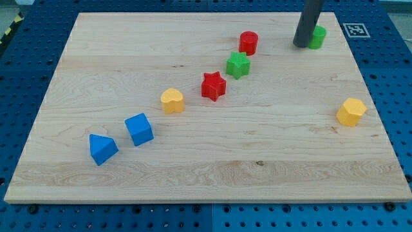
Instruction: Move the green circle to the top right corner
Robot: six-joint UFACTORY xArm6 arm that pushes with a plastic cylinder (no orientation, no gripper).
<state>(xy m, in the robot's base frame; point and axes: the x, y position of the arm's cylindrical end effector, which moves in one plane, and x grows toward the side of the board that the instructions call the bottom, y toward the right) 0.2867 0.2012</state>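
Note:
The green circle (317, 37) sits near the board's top right corner, partly hidden by my rod. My tip (300, 44) rests on the board right against the circle's left side. A green star (237, 65) lies further left, near the board's middle top.
A red cylinder (248, 42) lies left of my tip. A red star (213, 86), a yellow heart (172, 100), a blue cube (139, 129) and a blue triangle (102, 149) run diagonally down to the left. A yellow hexagon (351, 111) sits at the right edge. The wooden board (193, 174) lies on a blue pegboard.

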